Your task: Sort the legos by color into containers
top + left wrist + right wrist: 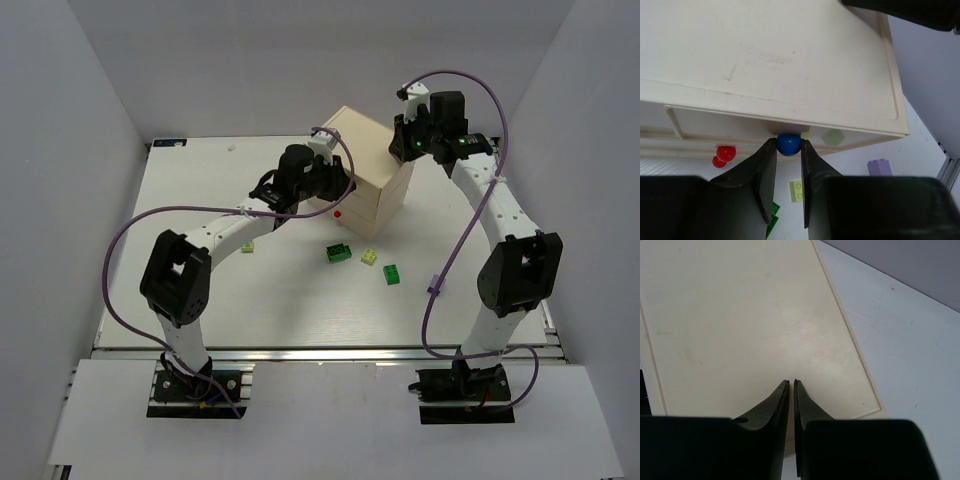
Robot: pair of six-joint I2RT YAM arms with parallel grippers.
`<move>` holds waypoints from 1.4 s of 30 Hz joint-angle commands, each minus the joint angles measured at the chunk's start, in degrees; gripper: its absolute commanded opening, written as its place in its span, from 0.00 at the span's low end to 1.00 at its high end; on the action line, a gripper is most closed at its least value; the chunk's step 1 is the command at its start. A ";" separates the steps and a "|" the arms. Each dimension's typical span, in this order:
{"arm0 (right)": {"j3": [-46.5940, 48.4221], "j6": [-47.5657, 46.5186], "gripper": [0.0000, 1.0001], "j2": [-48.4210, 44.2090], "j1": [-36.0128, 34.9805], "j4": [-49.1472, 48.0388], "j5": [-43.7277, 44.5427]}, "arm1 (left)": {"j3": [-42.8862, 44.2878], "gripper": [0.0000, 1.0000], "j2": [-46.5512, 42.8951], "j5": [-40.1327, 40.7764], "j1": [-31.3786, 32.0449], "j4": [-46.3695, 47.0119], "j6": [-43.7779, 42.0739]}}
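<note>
The cream chest (365, 165) stands at the back middle of the table. My left gripper (789, 142) is shut on the blue knob (789, 145) of a drawer (725, 125) just under the chest's top. A red knob (726, 153) shows lower down. My right gripper (791, 382) hangs over the chest's top (750, 325), jaws nearly together with nothing between them. On the table in front lie loose legos: a dark green one (338, 253), a lime-yellow one (369, 258), a green one (393, 273), a lavender one (434, 285) and a lime-yellow one (247, 246) under the left arm.
White walls close in the table on the left, back and right. A purple cable loops off each arm, the right one (445, 265) hanging near the lavender brick. The arm bases sit at the near edge.
</note>
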State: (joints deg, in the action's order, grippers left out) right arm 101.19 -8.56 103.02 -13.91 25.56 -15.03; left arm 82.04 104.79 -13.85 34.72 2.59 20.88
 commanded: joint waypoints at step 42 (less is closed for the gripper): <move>4.63 -4.72 0.09 9.48 2.75 3.97 16.35 | -8.91 0.18 -12.24 1.01 -0.97 -4.96 -2.95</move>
State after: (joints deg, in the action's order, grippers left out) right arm 106.85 -10.98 108.16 -13.56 23.86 -6.50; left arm 73.87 96.14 -13.28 34.26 -0.03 19.05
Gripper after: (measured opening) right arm 0.089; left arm 0.330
